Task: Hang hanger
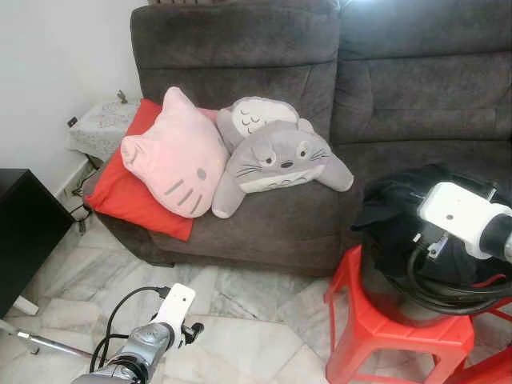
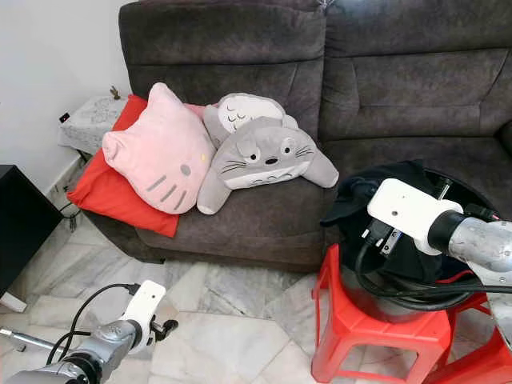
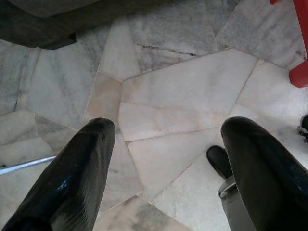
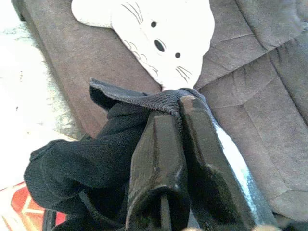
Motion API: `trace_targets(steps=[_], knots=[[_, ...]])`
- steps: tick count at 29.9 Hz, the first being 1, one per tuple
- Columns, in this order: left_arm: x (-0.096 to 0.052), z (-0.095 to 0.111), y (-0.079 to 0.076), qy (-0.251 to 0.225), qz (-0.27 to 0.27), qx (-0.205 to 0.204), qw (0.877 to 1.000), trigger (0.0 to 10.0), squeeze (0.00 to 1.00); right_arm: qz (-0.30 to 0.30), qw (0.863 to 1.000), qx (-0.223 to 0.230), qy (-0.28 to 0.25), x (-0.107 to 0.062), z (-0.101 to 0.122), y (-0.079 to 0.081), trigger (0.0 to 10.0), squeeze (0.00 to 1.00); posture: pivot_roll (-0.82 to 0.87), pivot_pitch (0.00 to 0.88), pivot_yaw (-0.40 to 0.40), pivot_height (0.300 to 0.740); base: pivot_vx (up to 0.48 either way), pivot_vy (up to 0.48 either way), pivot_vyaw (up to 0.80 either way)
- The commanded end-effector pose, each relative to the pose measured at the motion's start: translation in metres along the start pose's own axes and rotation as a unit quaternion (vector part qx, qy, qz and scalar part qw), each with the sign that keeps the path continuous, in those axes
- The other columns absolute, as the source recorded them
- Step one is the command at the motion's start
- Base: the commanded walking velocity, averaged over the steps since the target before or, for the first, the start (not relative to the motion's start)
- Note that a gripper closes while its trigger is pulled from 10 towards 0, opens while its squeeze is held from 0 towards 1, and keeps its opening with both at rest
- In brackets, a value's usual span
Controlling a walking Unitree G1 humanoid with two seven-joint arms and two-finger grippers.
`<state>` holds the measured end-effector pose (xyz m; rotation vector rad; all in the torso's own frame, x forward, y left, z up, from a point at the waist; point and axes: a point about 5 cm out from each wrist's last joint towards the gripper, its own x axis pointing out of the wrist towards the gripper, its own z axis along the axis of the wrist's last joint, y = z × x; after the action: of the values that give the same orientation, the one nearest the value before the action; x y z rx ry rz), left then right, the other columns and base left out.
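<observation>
Jaws of our right gripper pinch dark crumpled cloth above a red plastic stool; our left gripper gapes, empty, over marble floor.

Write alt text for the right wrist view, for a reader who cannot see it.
The right pincer is shut on the edge of a dark garment, which bunches below its black fingers. Behind lie the grey sofa and a cat-faced plush cushion.

Bright daylight, overexposed right wrist view
</observation>
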<state>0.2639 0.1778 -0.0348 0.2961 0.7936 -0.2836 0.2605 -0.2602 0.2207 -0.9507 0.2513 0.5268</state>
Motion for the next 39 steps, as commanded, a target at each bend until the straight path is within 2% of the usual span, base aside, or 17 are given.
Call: trace_targets(steps=[1, 8, 9, 12, 14, 15, 16, 18, 21, 26, 28, 29, 30, 33, 34, 35, 39], knots=[[-0.001, -0.004, 0.005, 0.01, 0.006, 0.012, 1.0, 10.0, 0.0, 0.004, 1.0, -0.016, 0.005, -0.001, 0.002, 0.001, 0.0, 0.0, -0.28, 0.0, 0.141, 0.74, 0.0, 0.0, 0.0], [-0.001, -0.004, 0.005, 0.011, 0.005, 0.012, 1.0, 10.0, 0.0, -0.035, 0.998, -0.02, 0.041, -0.001, -0.008, -0.007, 0.0, 0.0, -0.28, 0.0, 0.141, 0.74, 0.0, 0.0, 0.0], [-0.001, -0.004, 0.005, 0.011, 0.005, 0.012, 1.0, 10.0, 0.0, -0.038, 0.998, -0.02, 0.044, 0.0, -0.009, -0.006, 3.5, 0.0, -0.28, 0.0, 0.141, 0.74, 0.0, 0.0, 0.0], [-0.001, -0.004, 0.005, 0.011, 0.005, 0.011, 1.0, 10.0, 0.0, -0.041, 0.998, -0.017, 0.044, 0.002, -0.008, -0.001, 4.0, 0.0, -0.28, 0.0, 0.139, 0.74, 0.0, 0.0, 0.0], [-0.001, -0.004, 0.005, 0.011, 0.005, 0.012, 1.0, 10.0, 0.0, -0.027, 0.999, -0.011, 0.035, 0.005, -0.005, 0.012, 4.3, 0.0, -0.28, 0.0, 0.142, 0.74, 0.0, 0.0, 0.0], [-0.001, -0.004, 0.005, 0.012, 0.005, 0.012, 1.0, 10.0, 0.0, -0.019, 0.999, -0.007, 0.031, 0.006, -0.004, 0.018, 4.2, 0.0, -0.28, 0.0, 0.142, 0.74, 0.0, 0.0, 0.0], [-0.001, -0.004, 0.005, 0.012, 0.005, 0.012, 1.0, 10.0, 0.0, -0.012, 1.0, -0.004, 0.028, 0.007, -0.003, 0.023, 3.6, 0.0, -0.28, 0.0, 0.142, 0.74, 0.0, 0.0, 0.0], [-0.001, -0.004, 0.005, 0.012, 0.005, 0.012, 1.0, 10.0, 0.0, -0.009, 1.0, -0.002, 0.027, 0.007, -0.002, 0.027, 3.5, 0.0, -0.28, 0.0, 0.142, 0.74, 0.0, 0.0, 0.0], [-0.002, -0.004, 0.005, 0.012, 0.005, 0.012, 1.0, 10.0, 0.0, 0.003, 1.0, 0.007, 0.025, 0.005, 0.0, 0.038, 2.6, 0.0, -0.28, 0.0, 0.141, 0.74, 0.0, 0.0, 0.0], [-0.002, -0.004, 0.005, 0.012, 0.004, 0.013, 1.0, 10.0, 0.0, 0.0, 0.999, 0.018, 0.028, 0.001, -0.001, 0.046, 3.3, 0.0, -0.28, 0.0, 0.144, 0.74, 0.0, 0.0, 0.0], [-0.002, -0.004, 0.006, 0.012, 0.003, 0.014, 1.0, 10.0, 0.0, -0.029, 0.998, 0.023, 0.045, -0.004, -0.005, 0.045, 4.4, 0.0, -0.28, 0.0, 0.144, 0.74, 0.0, 0.0, 0.0], [-0.002, -0.004, 0.006, 0.012, 0.003, 0.014, 1.0, 10.0, 0.0, -0.029, 0.998, 0.023, 0.045, -0.004, -0.005, 0.045, 4.4, 0.0, -0.28, 0.0, 0.144, 0.74, 0.0, 0.0, 0.0], [-0.002, -0.004, 0.006, 0.012, 0.003, 0.015, 1.0, 10.0, 0.0, -0.063, 0.996, 0.028, 0.063, -0.007, -0.008, 0.041, 4.1, 0.0, -0.29, 0.0, 0.144, 0.74, 0.0, 0.0, 0.0], [-0.002, -0.004, 0.006, 0.012, 0.004, 0.015, 1.0, 10.0, 0.0, -0.093, 0.992, 0.028, 0.084, -0.01, -0.01, 0.04, 3.5, 0.0, -0.29, 0.0, 0.144, 0.74, 0.0, 0.0, 0.0], [-0.002, -0.004, 0.006, 0.012, 0.003, 0.015, 1.0, 10.0, 0.0, -0.119, 0.987, 0.025, 0.104, -0.012, -0.013, 0.038, 2.4, 0.0, -0.29, 0.0, 0.144, 0.74, 0.0, 0.0, 0.0], [-0.002, -0.004, 0.006, 0.012, 0.003, 0.016, 1.0, 10.0, 0.0, -0.146, 0.982, 0.022, 0.12, -0.015, -0.015, 0.036, 1.8, 0.0, -0.29, 0.0, 0.144, 0.74, 0.0, 0.0, 0.0], [-0.002, -0.004, 0.006, 0.013, 0.003, 0.016, 1.0, 10.0, 0.0, -0.172, 0.976, 0.024, 0.131, -0.016, -0.017, 0.033, 1.8, 0.0, -0.29, 0.0, 0.146, 0.74, 0.0, 0.0, 0.0]])
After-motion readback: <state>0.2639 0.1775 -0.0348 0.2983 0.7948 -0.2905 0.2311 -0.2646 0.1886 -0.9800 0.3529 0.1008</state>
